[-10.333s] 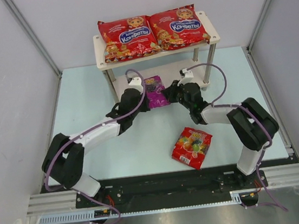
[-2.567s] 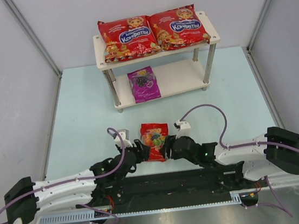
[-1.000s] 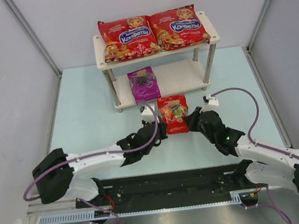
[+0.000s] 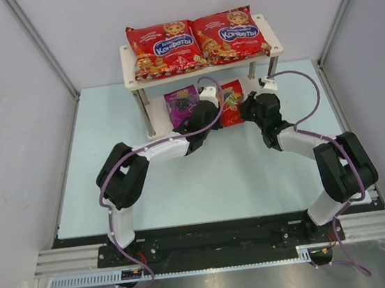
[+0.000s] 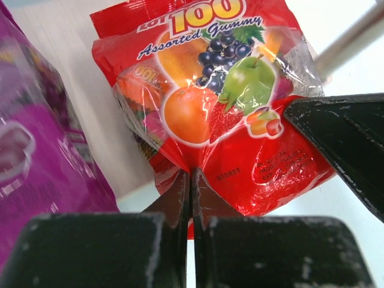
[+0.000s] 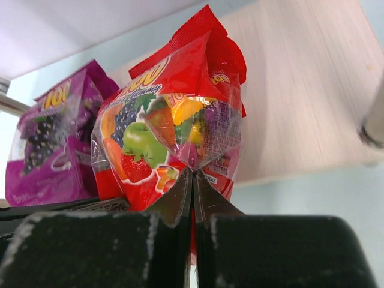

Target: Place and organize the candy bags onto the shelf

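The left tool (image 5: 191,180) and right tool (image 6: 193,180) each pinch tight on the gummy bag (image 4: 231,109), which extends lengthwise ahead over the shelf (image 6: 300,90), purple bag (image 5: 36,150) just left.

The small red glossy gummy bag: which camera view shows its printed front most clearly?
The left wrist view. There the small red glossy gummy bag fills the picture, and its fruit print and the words Assorted Gummy are readable. The right wrist view shows it crumpled. The top external view shows it small and partly hidden.
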Controlling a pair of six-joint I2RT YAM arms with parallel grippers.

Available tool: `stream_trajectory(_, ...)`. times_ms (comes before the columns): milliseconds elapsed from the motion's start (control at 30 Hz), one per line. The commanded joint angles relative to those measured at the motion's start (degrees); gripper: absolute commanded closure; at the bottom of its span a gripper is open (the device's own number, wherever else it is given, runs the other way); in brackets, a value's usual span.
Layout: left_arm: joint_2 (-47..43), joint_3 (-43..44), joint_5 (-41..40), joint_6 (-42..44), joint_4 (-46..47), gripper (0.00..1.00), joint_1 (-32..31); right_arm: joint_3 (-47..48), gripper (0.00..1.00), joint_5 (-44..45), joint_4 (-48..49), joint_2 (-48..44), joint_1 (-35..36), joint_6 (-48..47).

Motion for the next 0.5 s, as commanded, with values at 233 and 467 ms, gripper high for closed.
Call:
stream_trajectory(233, 3.5, 9.1, 6.3, 1.8, 4.5, 1.0, 3.4, 11.2, 1.0, -6.2, 12.1, 9.6, -1.1, 0.0)
stream_trajectory(467, 4.9, 10.5, 6.9, 2.1, 4.4, 1.0, 4.2, 14.3, 1.0, -8.5, 12.1, 13.9, -1.8, 0.4)
